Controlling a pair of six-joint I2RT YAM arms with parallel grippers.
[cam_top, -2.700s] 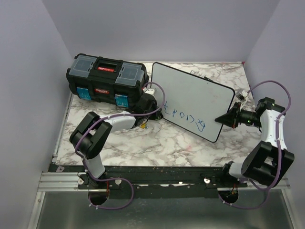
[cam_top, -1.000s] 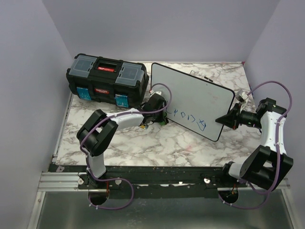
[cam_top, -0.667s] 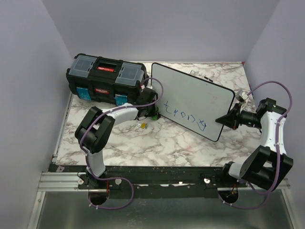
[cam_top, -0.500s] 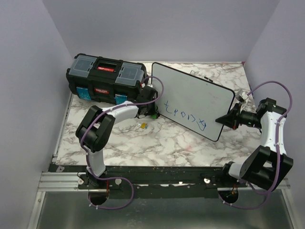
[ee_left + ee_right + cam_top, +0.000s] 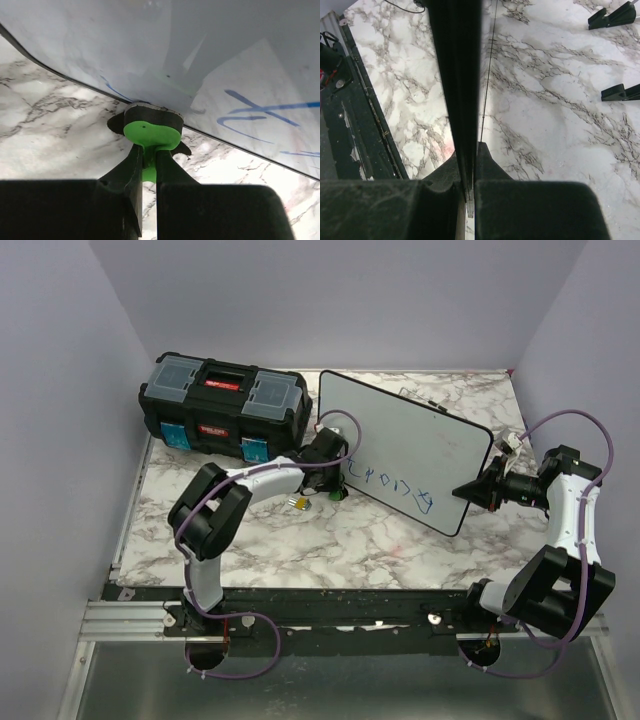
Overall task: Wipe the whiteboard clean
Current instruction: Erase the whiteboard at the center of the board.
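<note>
The whiteboard (image 5: 405, 445) stands tilted on the marble table, with blue lettering (image 5: 395, 483) along its lower edge. My left gripper (image 5: 333, 476) is shut on a green eraser with a black pad (image 5: 150, 125). The pad presses on the board's lower left corner, beside blue strokes (image 5: 260, 112). In the left wrist view the gripper (image 5: 148, 160) sits just below the board (image 5: 125, 45). My right gripper (image 5: 472, 490) is shut on the board's right edge. In the right wrist view the gripper (image 5: 469, 167) clamps the black rim (image 5: 455, 75), seen edge-on.
A black toolbox (image 5: 222, 405) lies at the back left, close to the board's left edge. A small yellow object (image 5: 298, 503) lies on the table near my left gripper. Two black wedge feet (image 5: 615, 15) (image 5: 620, 92) sit on the table behind the board.
My left gripper with the eraser moved up-left toward the toolbox, then back down-right onto the board's lower left corner. The right gripper and the board stayed put.
</note>
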